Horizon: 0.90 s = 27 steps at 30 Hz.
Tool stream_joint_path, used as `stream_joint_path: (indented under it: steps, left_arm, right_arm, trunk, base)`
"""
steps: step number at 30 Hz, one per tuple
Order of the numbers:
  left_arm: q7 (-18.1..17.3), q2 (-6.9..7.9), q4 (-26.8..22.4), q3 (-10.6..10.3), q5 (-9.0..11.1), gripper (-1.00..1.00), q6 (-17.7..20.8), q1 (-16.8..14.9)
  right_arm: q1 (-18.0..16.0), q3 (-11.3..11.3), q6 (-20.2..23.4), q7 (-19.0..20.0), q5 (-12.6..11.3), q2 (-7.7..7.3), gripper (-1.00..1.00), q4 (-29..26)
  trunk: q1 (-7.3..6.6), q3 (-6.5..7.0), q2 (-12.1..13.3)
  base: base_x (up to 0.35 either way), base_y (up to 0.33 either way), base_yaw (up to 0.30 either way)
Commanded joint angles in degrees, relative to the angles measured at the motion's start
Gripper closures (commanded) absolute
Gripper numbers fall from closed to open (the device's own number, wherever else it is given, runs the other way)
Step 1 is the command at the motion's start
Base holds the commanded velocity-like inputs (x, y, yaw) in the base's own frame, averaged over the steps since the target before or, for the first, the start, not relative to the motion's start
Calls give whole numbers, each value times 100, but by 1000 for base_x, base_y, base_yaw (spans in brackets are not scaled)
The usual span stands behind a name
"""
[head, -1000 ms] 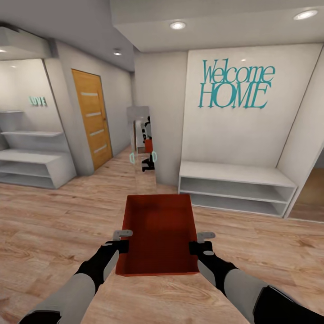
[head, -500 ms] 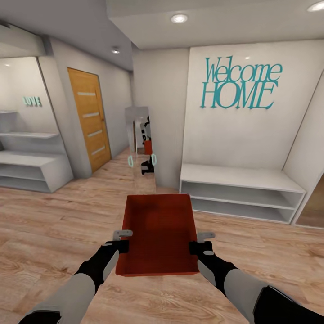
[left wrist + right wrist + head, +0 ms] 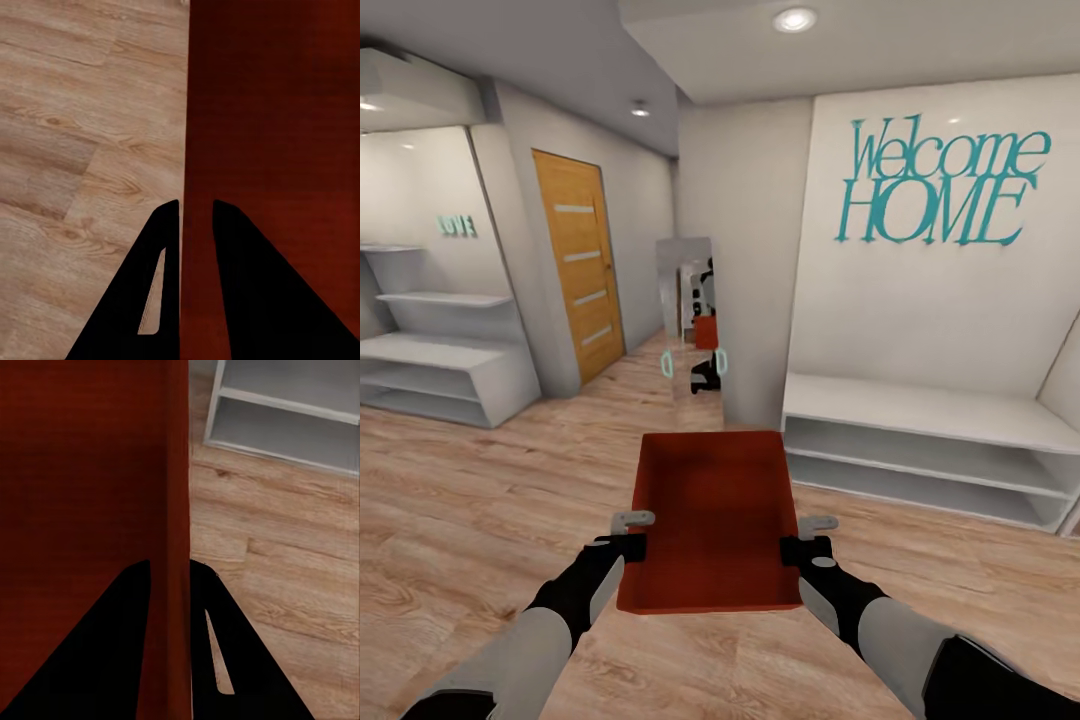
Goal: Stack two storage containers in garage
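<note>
Head: I hold one bin (image 3: 712,520) level over the plank floor (image 3: 480,500), left gripper (image 3: 632,534) on its left wall, right gripper (image 3: 805,538) on its right wall. A white bench (image 3: 930,450) is far right, an orange door (image 3: 582,265) far left.
Left wrist: fingers (image 3: 161,247) pinch the bin wall (image 3: 184,150), one inside, one outside.
Right wrist: fingers (image 3: 210,615) clamp the bin wall (image 3: 177,472) likewise; bench (image 3: 285,412) beyond.
</note>
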Motion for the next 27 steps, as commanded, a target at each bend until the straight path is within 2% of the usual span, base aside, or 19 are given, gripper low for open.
stream_joint_path:
  steps: [1,27]
  left_arm:
    - [59,3,-6,11,0,100,38,-6]
    - [59,3,3,5,6,100,26,-6]
  right_arm:
    - [-6,41,-40,-86,-10,-148,100,334]
    - [-6,32,-41,-86,-18,-164,100,334]
  trunk:
    - [7,-13,-13]
    - [7,-13,-13]
  base:
    - [322,0,266]
    - [322,0,268]
